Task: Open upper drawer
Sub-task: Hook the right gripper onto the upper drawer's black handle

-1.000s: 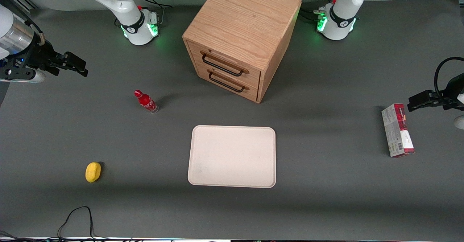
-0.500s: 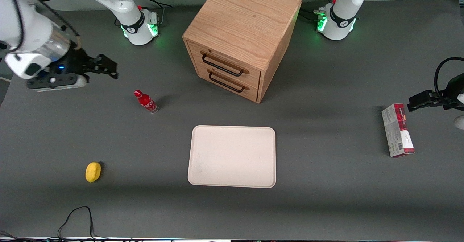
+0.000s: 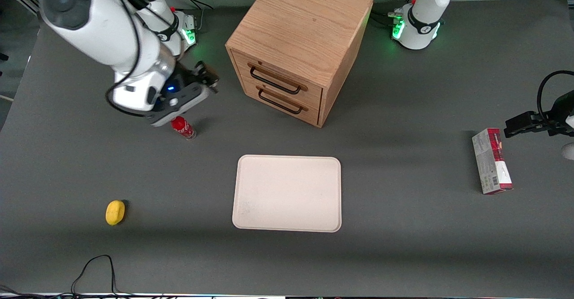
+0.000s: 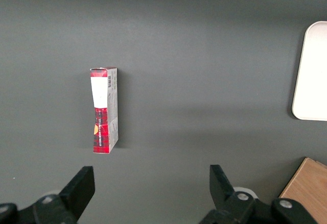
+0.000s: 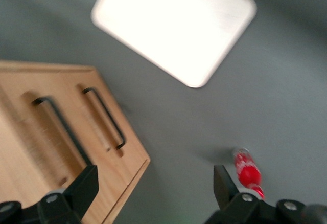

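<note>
The upper drawer (image 3: pixel 287 75) is the topmost of two oak drawers in the cabinet (image 3: pixel 300 21), and it is closed. Its black wire handle (image 3: pixel 274 80) runs along the front. It also shows in the right wrist view (image 5: pixel 36 137), with its handle (image 5: pixel 57 130) left of the lower drawer's handle (image 5: pixel 106 117). My right gripper (image 3: pixel 209 78) is open and empty. It hovers above the table beside the cabinet, toward the working arm's end, a short way from the drawer fronts. In the right wrist view the gripper (image 5: pixel 153 183) points at the bare table between the cabinet and the red bottle.
A red bottle (image 3: pixel 184 128) stands just under the gripper's hand and shows in the right wrist view (image 5: pixel 247 173). A cream tray (image 3: pixel 287 193) lies nearer the front camera than the cabinet. A yellow object (image 3: pixel 115 212) and a red-and-white box (image 3: pixel 491 160) lie toward the table's ends.
My right gripper has swept from the working arm's end of the table toward the cabinet, passing above the red bottle. The drawers have not moved.
</note>
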You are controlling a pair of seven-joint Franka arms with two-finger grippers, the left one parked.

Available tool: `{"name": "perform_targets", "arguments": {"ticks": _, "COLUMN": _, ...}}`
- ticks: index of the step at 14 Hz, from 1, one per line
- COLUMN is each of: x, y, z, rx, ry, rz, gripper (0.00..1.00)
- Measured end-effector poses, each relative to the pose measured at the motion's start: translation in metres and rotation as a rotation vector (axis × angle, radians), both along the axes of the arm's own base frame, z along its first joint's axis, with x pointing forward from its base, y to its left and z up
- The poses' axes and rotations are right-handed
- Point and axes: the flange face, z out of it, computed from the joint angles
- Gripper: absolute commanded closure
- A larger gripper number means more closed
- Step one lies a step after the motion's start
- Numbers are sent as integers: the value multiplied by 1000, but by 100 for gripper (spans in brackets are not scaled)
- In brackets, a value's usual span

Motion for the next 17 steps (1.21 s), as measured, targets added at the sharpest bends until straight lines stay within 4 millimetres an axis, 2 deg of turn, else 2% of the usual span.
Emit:
{"name": "perform_targets", "arguments": {"ticks": 3, "x": -25, "y": 45, "z": -14, "rx": 37, "ry": 25, "rz": 288, "gripper": 0}}
{"name": "perform_targets", "arguments": {"ticks": 6, "x": -35, "y": 74, "z": -51, "rx": 92, "ry": 111, "rz": 419, "gripper": 0}}
{"name": "perform_targets", "arguments": {"ticks": 9, "x": -37, "y": 86, "z": -96, "rx": 106, "ry": 197, "rz": 458, "gripper": 0}}
{"name": "perform_targets", "arguments": {"ticks": 17, "x": -52, "y": 104, "z": -163, "rx": 123, "ry": 182, "rz": 467, "gripper": 0}}
